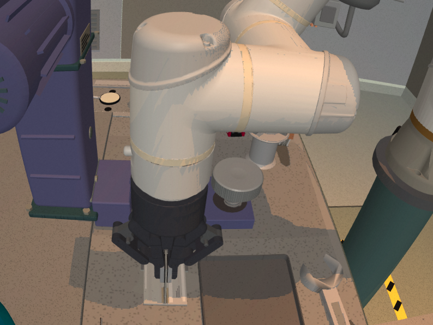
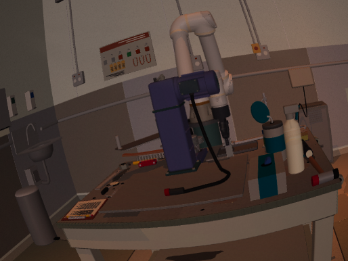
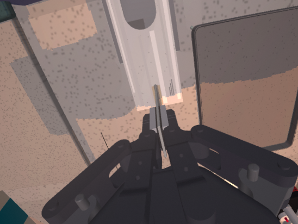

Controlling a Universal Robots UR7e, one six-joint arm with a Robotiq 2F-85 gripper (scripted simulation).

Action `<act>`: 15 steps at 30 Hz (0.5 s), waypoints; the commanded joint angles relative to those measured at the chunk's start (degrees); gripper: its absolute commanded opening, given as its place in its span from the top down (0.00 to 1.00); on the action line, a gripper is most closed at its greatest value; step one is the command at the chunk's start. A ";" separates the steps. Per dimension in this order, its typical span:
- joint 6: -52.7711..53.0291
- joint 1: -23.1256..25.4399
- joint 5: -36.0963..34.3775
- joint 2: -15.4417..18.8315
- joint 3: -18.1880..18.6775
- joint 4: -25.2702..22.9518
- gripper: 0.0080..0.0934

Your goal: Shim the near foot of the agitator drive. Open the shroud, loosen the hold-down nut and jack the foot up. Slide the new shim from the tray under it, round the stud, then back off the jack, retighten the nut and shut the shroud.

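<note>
The slotted shim (image 1: 165, 282) (image 3: 148, 54) lies flat on the baseplate just left of the empty tray (image 1: 248, 290) (image 3: 246, 78), its slotted end pointing toward the purple foot (image 1: 229, 213) of the drive. A thin upright tab (image 3: 157, 108) rises from the shim's near end. The knurled jack knob (image 1: 238, 180) stands on the foot, right of my wrist. The nut and stud are hidden behind my arm. My gripper (image 1: 167, 271) (image 3: 158, 119) (image 2: 224, 132) hangs straight down over the shim's near end and is closed on the tab.
Behind stands the purple drive housing (image 1: 52, 105) (image 2: 176, 121). A spanner (image 1: 327, 283) lies right of the tray. A teal column (image 1: 381, 241) rises at the right. A black cable (image 2: 210, 162), a white bottle (image 2: 294, 145) and a teal box (image 2: 267, 179) sit on the bench.
</note>
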 commanded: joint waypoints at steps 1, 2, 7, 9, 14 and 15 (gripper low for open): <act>-0.01 -0.01 -0.01 -0.06 -0.03 -0.06 1.00; -0.01 -0.02 -0.01 -0.06 -0.02 -0.06 1.00; -0.11 -0.11 -0.01 -0.08 0.02 -0.08 1.00; -0.18 -0.18 -0.01 -0.10 0.05 -0.09 1.00; -0.45 -0.45 -0.01 -0.16 0.16 -0.15 1.00; -0.52 -0.52 -0.01 -0.17 0.19 -0.16 1.00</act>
